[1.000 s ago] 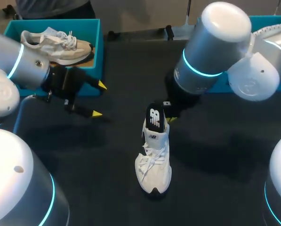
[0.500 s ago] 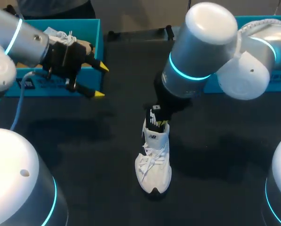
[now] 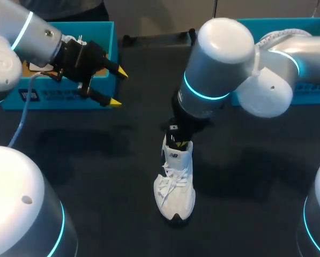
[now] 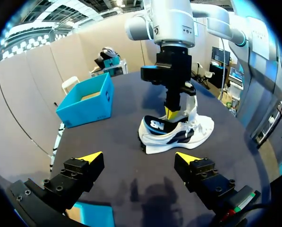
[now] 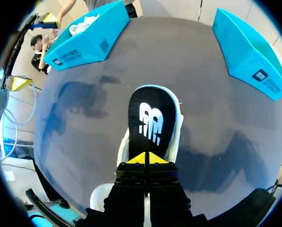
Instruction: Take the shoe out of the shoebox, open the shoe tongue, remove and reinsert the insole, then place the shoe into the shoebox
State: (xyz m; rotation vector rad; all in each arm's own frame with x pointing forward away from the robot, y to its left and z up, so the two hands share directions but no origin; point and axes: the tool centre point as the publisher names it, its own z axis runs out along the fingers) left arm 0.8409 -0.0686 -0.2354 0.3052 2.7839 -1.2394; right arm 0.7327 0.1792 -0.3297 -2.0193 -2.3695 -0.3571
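Observation:
A white shoe (image 3: 175,184) stands upright mid-table, toe toward the table's near edge. My right gripper (image 3: 179,142) hangs over its heel opening, shut on nothing, its tips against the black insole (image 5: 150,118). The insole's rounded end with a white logo juts out ahead of the closed yellow tips (image 5: 146,158), and the rest goes down into the shoe (image 5: 171,137). In the left wrist view the shoe (image 4: 183,135) lies well ahead of my left gripper (image 4: 138,158), whose fingers stand wide open on nothing. That left gripper (image 3: 117,87) hovers by the front corner of the left teal shoebox (image 3: 109,53).
A second teal shoebox (image 3: 315,88) sits at the back right, partly behind my right arm. The left box holds another pale shoe, mostly hidden by my left arm. Dark tabletop lies on both sides of the white shoe.
My right gripper has come down and slightly left, reaching with closed, empty tips into the shoe opening over the insole. My left arm has drawn back toward the left shoebox, still open.

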